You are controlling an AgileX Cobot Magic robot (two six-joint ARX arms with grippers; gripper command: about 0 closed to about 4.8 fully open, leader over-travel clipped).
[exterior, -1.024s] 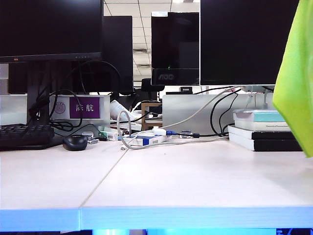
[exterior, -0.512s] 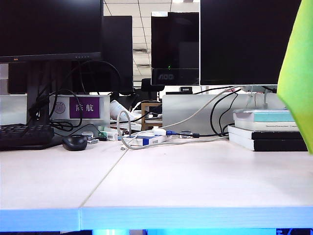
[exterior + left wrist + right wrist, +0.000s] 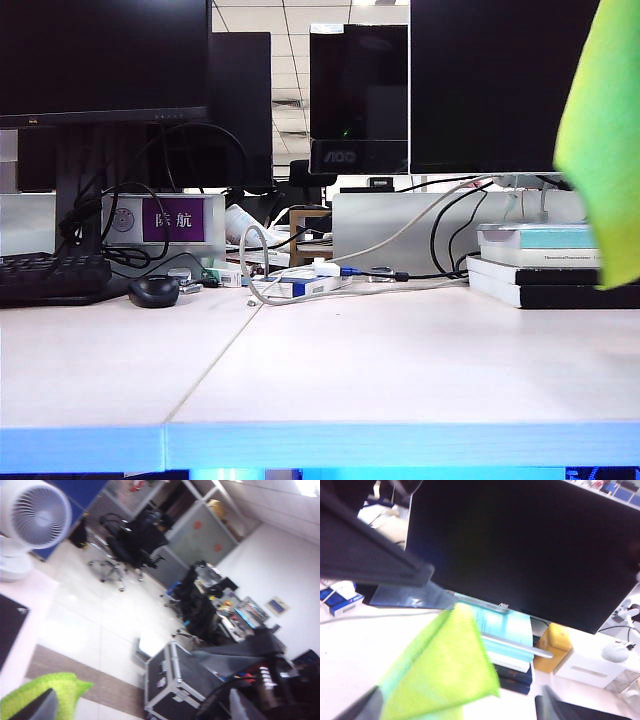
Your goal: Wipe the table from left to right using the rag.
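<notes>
1. Floppy lime-green microfibre rag [image 3: 603, 150] hangs above right end of wide white two-panel table [image 3: 400, 370].
2. Right gripper [image 3: 457, 707]: jaws spread wide, rag between them, grip unclear.
3. Left gripper [image 3: 142, 707]: jaws wide apart, rag corner beside one finger.

The rag [image 3: 605, 150] was bright lime green and soft. It hung up in the air at about three o'clock, above the table [image 3: 400, 380], not touching it. The table was wide, flat and white, with a thin seam running across its top.
</notes>
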